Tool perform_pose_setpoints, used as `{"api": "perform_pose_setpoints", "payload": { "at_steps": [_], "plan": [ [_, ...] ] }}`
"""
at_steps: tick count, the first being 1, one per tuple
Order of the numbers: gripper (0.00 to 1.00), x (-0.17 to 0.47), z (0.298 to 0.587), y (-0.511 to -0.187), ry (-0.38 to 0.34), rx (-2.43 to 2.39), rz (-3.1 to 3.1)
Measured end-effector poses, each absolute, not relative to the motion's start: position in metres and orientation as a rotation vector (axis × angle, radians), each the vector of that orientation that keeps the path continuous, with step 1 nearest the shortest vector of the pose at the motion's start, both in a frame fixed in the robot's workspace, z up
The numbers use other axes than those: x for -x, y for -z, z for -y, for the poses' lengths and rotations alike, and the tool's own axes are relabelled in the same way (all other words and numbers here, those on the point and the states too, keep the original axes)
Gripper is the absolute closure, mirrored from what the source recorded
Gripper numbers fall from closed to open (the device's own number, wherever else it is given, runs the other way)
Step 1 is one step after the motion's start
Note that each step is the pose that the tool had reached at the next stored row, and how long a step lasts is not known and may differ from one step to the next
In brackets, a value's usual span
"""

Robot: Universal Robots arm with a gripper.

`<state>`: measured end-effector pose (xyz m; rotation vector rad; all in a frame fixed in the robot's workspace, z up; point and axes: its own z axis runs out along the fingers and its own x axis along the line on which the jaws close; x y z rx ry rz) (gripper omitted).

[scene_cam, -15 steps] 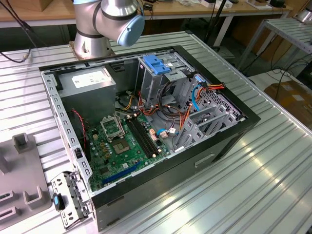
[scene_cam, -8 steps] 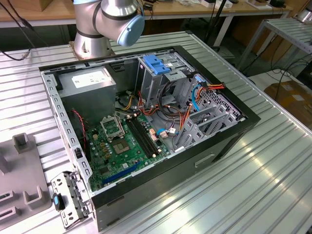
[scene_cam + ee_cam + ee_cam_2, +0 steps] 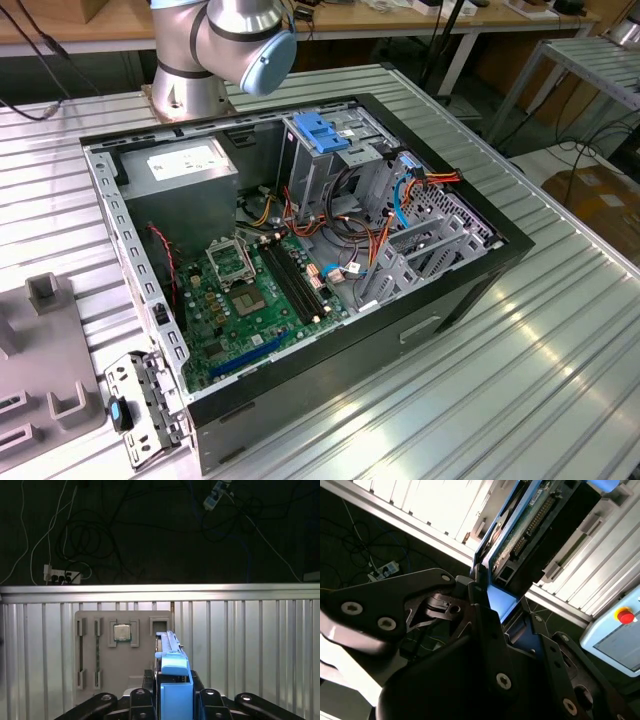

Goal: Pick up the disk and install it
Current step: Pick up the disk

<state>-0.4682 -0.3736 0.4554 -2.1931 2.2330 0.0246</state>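
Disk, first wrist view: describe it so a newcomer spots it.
Start at the ribbed metal table, then the grey tray carrying a square chip. Nearer the camera the disk stands edge-on, clamped in the black gripper; its light-blue rail marks it out from the grey parts around.

A ribbed metal table (image 3: 520, 380) carries an open computer case (image 3: 330, 370), the arm's base (image 3: 185, 95) beyond it, and a grey parts tray (image 3: 45, 390) at the exterior view's left.

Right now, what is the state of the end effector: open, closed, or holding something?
End effector: closed on the disk, which stands edge-on between its fingers in the first wrist view.
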Motion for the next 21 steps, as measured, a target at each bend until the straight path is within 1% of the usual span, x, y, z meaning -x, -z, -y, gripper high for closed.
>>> {"api": "perform_pose_setpoints", "payload": {
  "at_steps": [9,21],
  "plan": [
    [0.63,0.468,0.374,-0.457,-0.025,2.193,-2.233],
    [0.63,0.468,0.374,-0.471,-0.028,2.193,-2.233]
  ]
}}
